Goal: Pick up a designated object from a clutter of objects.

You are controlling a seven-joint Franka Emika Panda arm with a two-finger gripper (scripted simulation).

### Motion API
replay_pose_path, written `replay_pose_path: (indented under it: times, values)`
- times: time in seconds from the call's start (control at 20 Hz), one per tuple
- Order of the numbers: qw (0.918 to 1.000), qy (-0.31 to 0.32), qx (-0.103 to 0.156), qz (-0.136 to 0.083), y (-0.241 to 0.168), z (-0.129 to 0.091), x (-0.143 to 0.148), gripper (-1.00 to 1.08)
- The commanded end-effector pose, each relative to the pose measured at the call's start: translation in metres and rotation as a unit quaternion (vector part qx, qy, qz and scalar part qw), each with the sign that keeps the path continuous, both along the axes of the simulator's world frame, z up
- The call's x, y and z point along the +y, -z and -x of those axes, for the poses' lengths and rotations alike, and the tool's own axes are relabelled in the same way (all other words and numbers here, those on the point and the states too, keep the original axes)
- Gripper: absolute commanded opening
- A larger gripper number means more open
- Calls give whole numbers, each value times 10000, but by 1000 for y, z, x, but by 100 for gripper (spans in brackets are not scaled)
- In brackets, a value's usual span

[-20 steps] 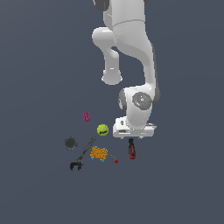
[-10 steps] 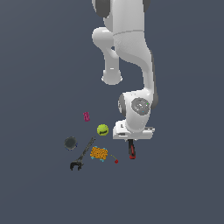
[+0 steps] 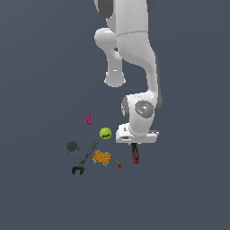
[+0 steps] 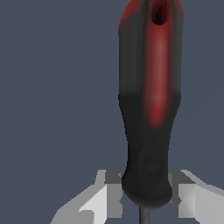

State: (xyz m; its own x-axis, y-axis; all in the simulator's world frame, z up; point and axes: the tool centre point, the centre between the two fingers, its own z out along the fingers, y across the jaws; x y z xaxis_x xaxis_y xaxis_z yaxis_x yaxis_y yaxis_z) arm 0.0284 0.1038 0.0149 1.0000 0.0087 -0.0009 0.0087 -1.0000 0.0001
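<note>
Step in hand: closing on the grasp. Gripper [image 4: 146, 199] is low over the screwdriver [image 4: 148, 109], fingers [image 4: 107, 192] closed on either side of the handle's base, no gaps left, screwdriver gripped. Screwdriver lies on the floor; no table edges visible. Next, as I judge: lift straight. Cherry [image 3: 119, 165] lies near, orange block [image 3: 101, 157] and wrench [image 3: 84, 159] beyond, then ball [image 3: 105, 133], disc [image 3: 72, 146], pink block [image 3: 89, 119]. None obstructs.
</note>
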Motion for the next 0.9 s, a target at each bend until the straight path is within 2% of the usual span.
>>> replay_pose_path:
  times: [0.0, 0.45, 0.85]
  values:
    - [10000, 1, 0, 0, -1, 0, 0, -100]
    - [10000, 1, 0, 0, -30, 2, -10, -100]
    - [10000, 1, 0, 0, -91, 7, -29, -100]
